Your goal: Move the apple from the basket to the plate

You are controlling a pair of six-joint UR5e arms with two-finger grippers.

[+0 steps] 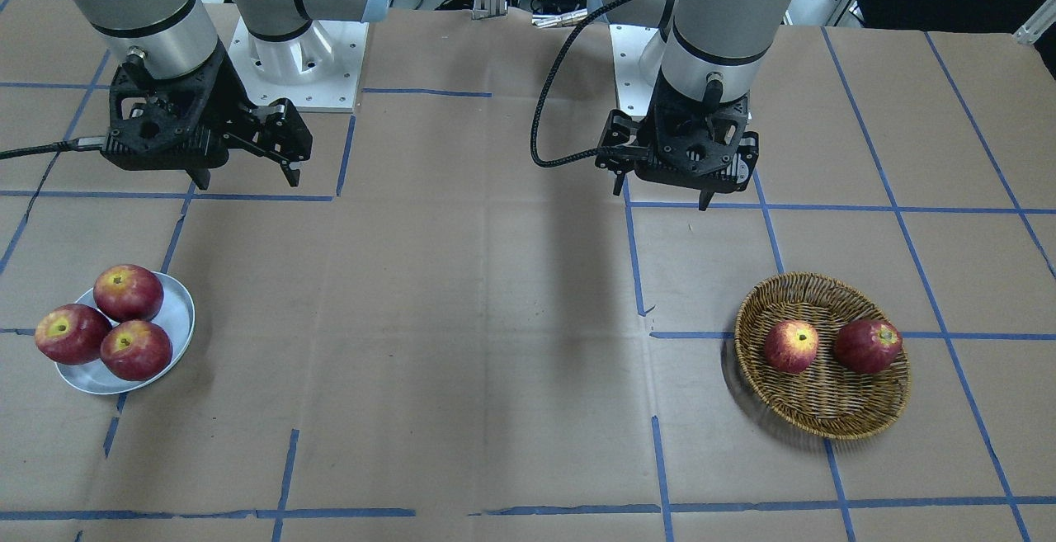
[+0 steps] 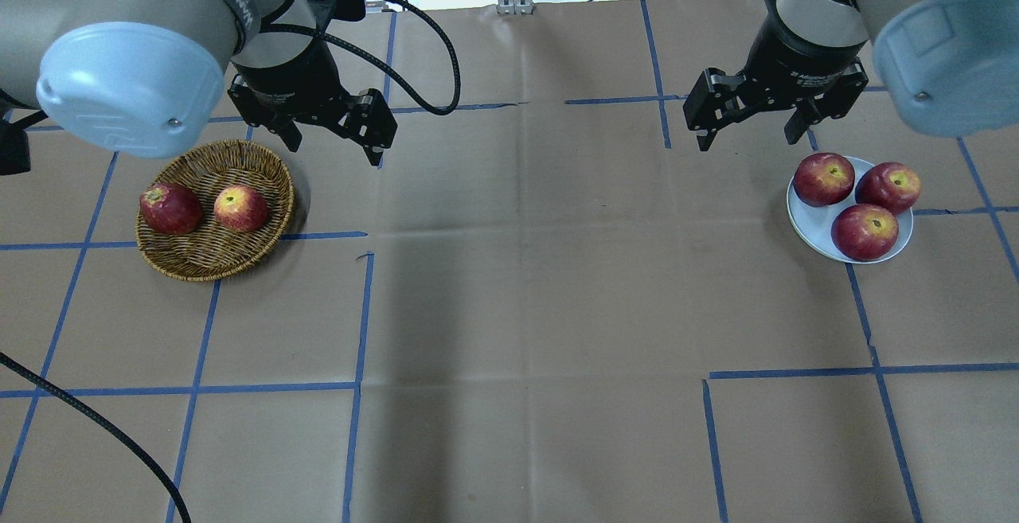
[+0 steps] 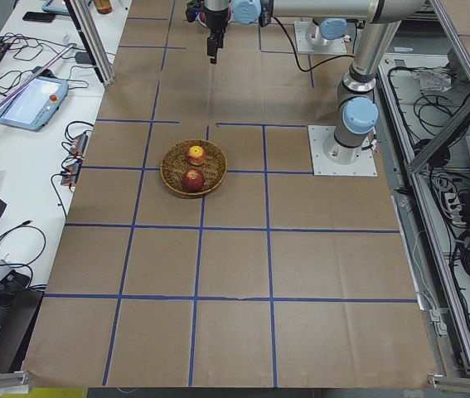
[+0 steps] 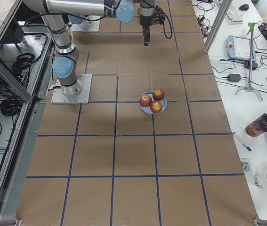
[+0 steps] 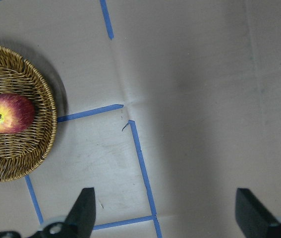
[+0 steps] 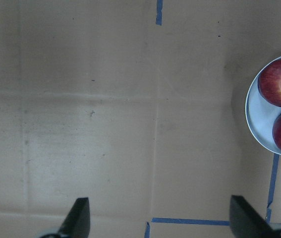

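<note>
The lighter apple (image 1: 791,346) (image 2: 240,208) with yellow-orange patches lies in the brown wicker basket (image 1: 825,425) (image 2: 205,264), next to a darker red apple (image 1: 866,346). It also shows in the left wrist view (image 5: 10,112). The pale plate (image 1: 180,311) (image 2: 802,219) holds three dark red apples. My left gripper (image 1: 660,198) (image 2: 334,153) is open and empty, raised beside the basket toward the table's middle. My right gripper (image 1: 246,181) (image 2: 747,142) is open and empty, raised beside the plate (image 6: 258,124).
Blue tape lines grid the brown paper table top. The two arm base plates (image 1: 297,55) stand at the robot's side. A black cable (image 2: 80,419) crosses the near left corner in the overhead view.
</note>
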